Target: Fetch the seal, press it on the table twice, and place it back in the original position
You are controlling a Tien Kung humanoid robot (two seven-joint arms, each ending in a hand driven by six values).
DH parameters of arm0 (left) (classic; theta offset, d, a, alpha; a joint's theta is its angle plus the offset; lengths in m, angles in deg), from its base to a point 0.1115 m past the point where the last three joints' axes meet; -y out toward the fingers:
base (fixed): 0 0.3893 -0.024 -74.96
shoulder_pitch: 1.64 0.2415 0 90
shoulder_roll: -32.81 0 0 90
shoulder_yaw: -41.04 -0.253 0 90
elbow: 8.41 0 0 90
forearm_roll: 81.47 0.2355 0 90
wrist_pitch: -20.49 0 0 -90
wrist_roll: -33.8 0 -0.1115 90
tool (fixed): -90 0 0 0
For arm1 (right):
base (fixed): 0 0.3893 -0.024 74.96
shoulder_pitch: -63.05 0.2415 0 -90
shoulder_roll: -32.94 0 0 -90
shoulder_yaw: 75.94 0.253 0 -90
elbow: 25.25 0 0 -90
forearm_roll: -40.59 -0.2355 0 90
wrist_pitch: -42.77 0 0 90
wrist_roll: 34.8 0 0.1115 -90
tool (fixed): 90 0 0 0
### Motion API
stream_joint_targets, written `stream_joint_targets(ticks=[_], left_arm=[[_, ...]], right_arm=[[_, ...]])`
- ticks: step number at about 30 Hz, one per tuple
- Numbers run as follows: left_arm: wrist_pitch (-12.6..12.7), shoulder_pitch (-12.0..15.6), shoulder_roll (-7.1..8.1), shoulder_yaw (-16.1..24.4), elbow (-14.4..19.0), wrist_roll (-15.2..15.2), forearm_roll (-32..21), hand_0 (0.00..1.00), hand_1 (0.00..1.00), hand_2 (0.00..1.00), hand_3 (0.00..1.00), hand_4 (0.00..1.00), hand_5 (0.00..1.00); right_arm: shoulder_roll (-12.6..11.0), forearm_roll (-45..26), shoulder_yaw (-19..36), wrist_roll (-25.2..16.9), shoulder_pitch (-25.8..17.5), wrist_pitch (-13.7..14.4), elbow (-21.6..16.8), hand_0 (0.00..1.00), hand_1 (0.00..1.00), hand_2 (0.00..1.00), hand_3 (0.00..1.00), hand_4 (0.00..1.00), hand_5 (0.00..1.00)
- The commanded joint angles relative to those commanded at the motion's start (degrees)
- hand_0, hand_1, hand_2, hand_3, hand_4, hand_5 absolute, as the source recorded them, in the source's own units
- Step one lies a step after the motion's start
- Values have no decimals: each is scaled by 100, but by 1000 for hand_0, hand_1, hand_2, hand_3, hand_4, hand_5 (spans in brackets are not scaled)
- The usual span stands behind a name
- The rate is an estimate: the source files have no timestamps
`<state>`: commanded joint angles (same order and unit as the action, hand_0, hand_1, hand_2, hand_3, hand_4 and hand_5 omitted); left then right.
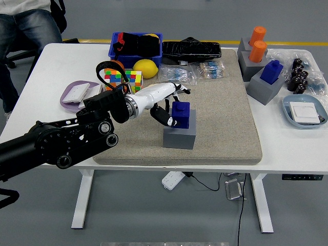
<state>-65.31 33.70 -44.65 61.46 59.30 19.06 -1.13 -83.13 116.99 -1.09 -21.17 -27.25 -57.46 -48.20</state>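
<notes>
The left hand [171,105] sits a little left of the frame's centre, its fingers curled around the blue seal [180,115] from the left side, with the dark fingertips pressed against the block's near face. The seal sits in the grey holder [179,135]; whether it is fully down in the socket cannot be told from this angle. A side grip suits the job: it leaves the underside of the seal free, which is the face that must meet the surface for each press.

The holder stands on the tan mat [225,107] that covers the middle of the white counter [287,148], so the open mat just right of the holder was the natural spot to stamp, close enough that the arm needed little travel. The holder staying put also marks the place the seal must return to.

Along the upper left of the frame lie a lemon [145,68], puzzle cubes [123,78] and a blue bin [136,45], well behind the hand. At the upper right, other holders carry orange seals [258,43] and another blue seal [272,72], apart from the work. The right hand is not visible.

The task seems to be in its final stage, putting the seal back in its holder.
</notes>
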Motion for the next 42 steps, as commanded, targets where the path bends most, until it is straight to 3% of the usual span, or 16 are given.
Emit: stream_joint_targets(ticks=[4,5,10,11,28,29,31,34,35,40,41,42], left_arm=[[50,7,-27,-17,-64,61,-60,795,381,332,865,663,2],[61,11,-30,-19,-73,75,-63,801,610,506,879,732,2],[103,24,-35,-18,-114,135,-129,801,610,506,879,732,2],[107,27,-36,-11,-122,140,-140,817,786,718,892,815,2],[110,46,-22,54,-160,206,-209,824,830,760,894,831,2],[109,49,-21,62,-163,224,-212,862,901,851,914,937,2],[91,59,-18,84,-169,261,-252,862,901,851,914,937,2],[-4,77,-9,130,-163,310,-410,862,901,851,914,937,2],[-76,85,-6,158,-159,320,-497,918,965,947,943,998,2],[-426,122,7,273,-171,355,-971,918,965,947,943,998,2],[-506,130,10,296,-179,360,-1073,985,998,998,998,998,300],[-573,137,11,315,-189,367,-1178,985,998,998,998,998,300]], right_arm=[[0,1,8,-1,4,0,0,902,754,753,775,890,552],[1,3,11,-1,4,1,1,902,753,753,775,890,552],[8,9,15,0,0,-1,4,902,753,753,775,890,552],[10,10,16,-1,-1,-2,4,902,754,753,775,890,552],[11,12,36,-3,-1,-4,3,902,754,753,775,891,551],[13,10,36,-4,-2,-4,3,902,754,754,775,891,553],[17,10,38,-4,-4,-5,3,902,754,754,775,891,553],[23,10,41,-4,-10,-5,5,902,754,754,775,891,553],[23,12,42,-3,-12,-6,8,902,754,754,775,891,552],[31,11,51,-6,-13,-5,9,902,754,754,775,891,552],[33,8,53,-6,-14,-5,8,902,753,753,775,891,552],[36,8,53,-6,-14,-6,8,902,753,753,775,891,552]])
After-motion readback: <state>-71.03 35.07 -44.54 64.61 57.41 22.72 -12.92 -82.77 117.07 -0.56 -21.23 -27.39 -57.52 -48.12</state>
